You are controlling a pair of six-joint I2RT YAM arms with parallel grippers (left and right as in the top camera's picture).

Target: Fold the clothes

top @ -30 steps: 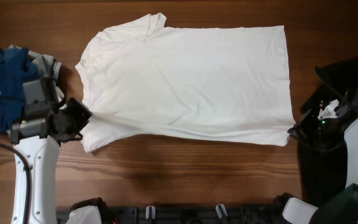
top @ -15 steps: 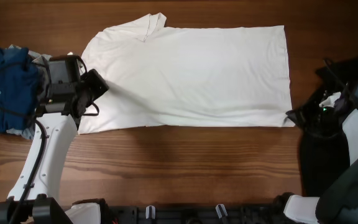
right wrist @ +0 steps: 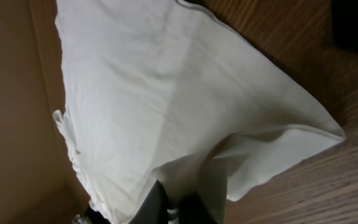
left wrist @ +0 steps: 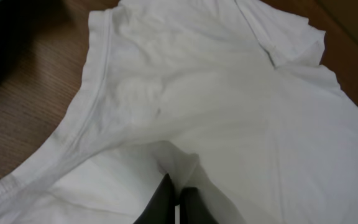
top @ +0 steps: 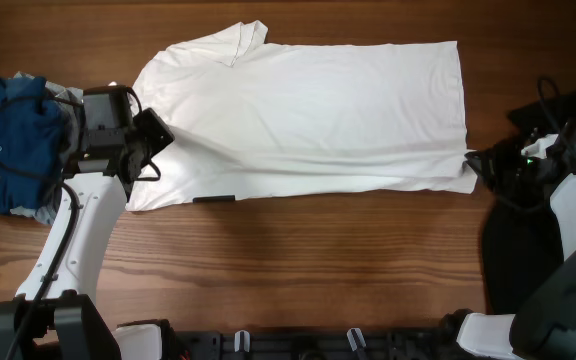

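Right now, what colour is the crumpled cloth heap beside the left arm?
The crumpled cloth heap is dark blue; the overhead view shows it best.

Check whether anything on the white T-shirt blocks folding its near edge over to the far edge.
Nothing visible does. The left gripper and right gripper pinch the near edge; the T-shirt is bare on top, and the blue clothes lie beside it.
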